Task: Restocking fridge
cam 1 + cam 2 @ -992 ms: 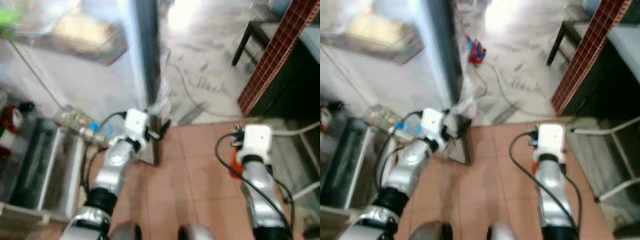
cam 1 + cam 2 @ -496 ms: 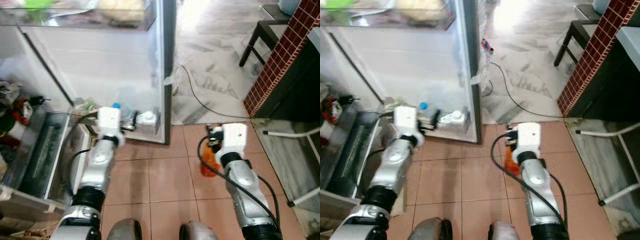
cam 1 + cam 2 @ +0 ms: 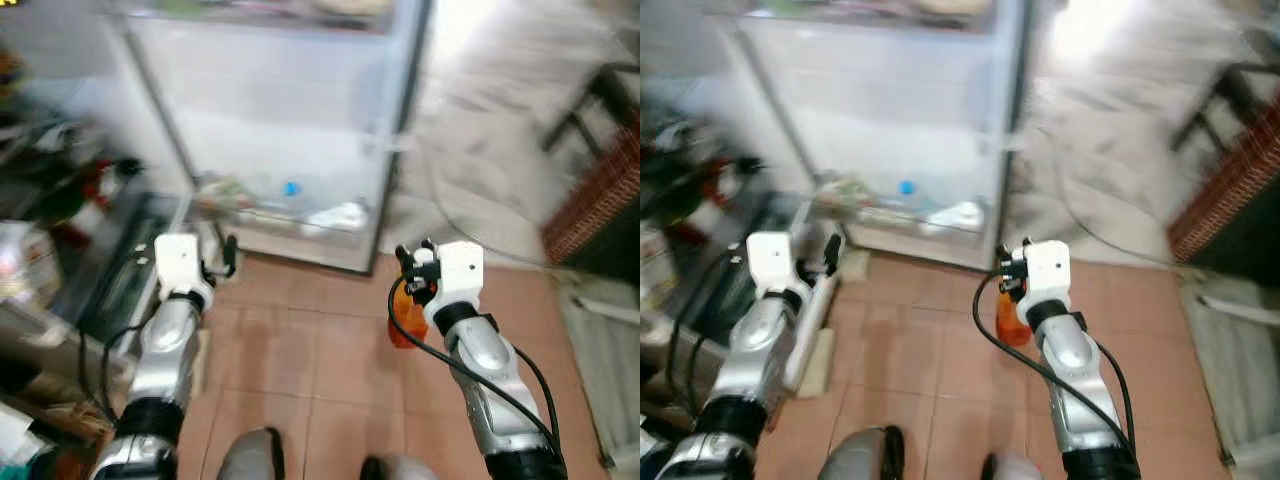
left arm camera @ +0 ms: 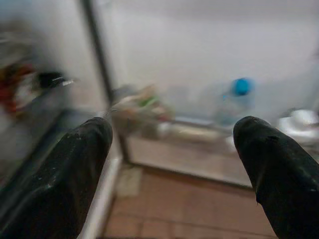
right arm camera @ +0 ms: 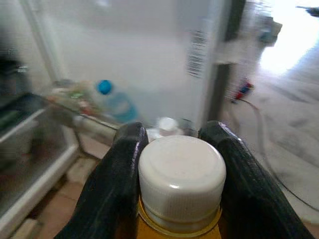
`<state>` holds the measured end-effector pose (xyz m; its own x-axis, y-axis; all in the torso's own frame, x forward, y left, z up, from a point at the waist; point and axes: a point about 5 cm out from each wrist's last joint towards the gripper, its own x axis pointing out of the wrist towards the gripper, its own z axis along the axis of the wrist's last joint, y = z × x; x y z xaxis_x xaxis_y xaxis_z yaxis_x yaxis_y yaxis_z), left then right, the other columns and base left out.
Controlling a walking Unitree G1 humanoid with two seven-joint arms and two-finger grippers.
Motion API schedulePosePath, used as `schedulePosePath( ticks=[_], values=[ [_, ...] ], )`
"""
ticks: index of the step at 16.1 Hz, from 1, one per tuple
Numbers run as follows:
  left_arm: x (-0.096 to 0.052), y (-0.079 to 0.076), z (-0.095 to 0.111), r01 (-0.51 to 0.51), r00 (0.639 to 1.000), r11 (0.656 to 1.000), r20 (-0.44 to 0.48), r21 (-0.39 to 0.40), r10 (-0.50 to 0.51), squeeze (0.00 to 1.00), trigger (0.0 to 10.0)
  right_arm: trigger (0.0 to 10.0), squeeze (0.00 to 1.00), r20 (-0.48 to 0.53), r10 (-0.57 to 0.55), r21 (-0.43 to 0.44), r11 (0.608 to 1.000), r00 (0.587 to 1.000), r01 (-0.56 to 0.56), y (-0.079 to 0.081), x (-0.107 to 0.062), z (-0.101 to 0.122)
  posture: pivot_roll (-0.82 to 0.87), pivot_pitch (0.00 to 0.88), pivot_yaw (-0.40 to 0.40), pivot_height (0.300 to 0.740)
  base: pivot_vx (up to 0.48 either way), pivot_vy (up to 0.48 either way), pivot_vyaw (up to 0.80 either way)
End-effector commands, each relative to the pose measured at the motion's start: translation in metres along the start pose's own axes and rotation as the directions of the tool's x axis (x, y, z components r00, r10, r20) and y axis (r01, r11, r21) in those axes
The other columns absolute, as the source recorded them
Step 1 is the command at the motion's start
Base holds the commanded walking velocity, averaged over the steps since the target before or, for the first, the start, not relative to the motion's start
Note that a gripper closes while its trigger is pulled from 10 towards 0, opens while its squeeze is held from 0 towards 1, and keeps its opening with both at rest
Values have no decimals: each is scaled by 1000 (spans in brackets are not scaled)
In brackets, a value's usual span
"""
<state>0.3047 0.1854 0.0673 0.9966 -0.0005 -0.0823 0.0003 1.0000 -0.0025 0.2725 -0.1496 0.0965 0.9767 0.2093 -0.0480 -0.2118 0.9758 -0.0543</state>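
My right gripper [image 3: 412, 272] is shut on an orange bottle [image 3: 402, 320] just under its white cap [image 5: 182, 172], held upright above the terracotta floor. Ahead stands the open white fridge door [image 3: 290, 110]; its low shelf [image 3: 285, 212] holds a blue-capped water bottle [image 5: 113, 102] and a white container [image 3: 340, 215]. My left gripper [image 4: 174, 137] is open with nothing in it, near the fridge's bottom drawer [image 3: 128, 280]. The views are blurred.
Bottles and jars [image 3: 95, 190] crowd the fridge interior at the left. A red-tiled counter [image 3: 605, 195] and a dark stool [image 3: 590, 100] stand at the right, with a white pipe frame [image 3: 600, 330] below. A cable [image 3: 470, 225] lies on the pale floor.
The camera has swung left, so the fridge door now sits at centre. The right gripper still holds the orange bottle. The left arm sits lower, beside the drawer.
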Motion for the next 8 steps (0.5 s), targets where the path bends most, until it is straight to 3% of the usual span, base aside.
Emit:
schedulePosePath(
  ticks=[1, 3, 8],
  values=[
    [-3, 9, 1, -8, 1000, 1000, 3, 5, 8, 0, 10000, 10000, 0, 49, 31, -3, 1000, 998, -31, 4, 5, 10, 0, 97, 35, 740, 266, 0, 644],
    [-8, 17, -1, -7, 1000, 1000, -13, 21, 7, 0, 10000, 10000, 0, 54, 60, -18, 998, 997, -59, 6, 6, 12, 4, 100, 32, 740, 251, 0, 644],
    [-29, 24, -11, 12, 996, 1000, -84, 14, -11, 0, 10000, 10000, 0, 65, 110, -30, 994, 992, -108, 10, 10, 14, 12, 107, 30, 740, 0, 0, 528]
  ],
)
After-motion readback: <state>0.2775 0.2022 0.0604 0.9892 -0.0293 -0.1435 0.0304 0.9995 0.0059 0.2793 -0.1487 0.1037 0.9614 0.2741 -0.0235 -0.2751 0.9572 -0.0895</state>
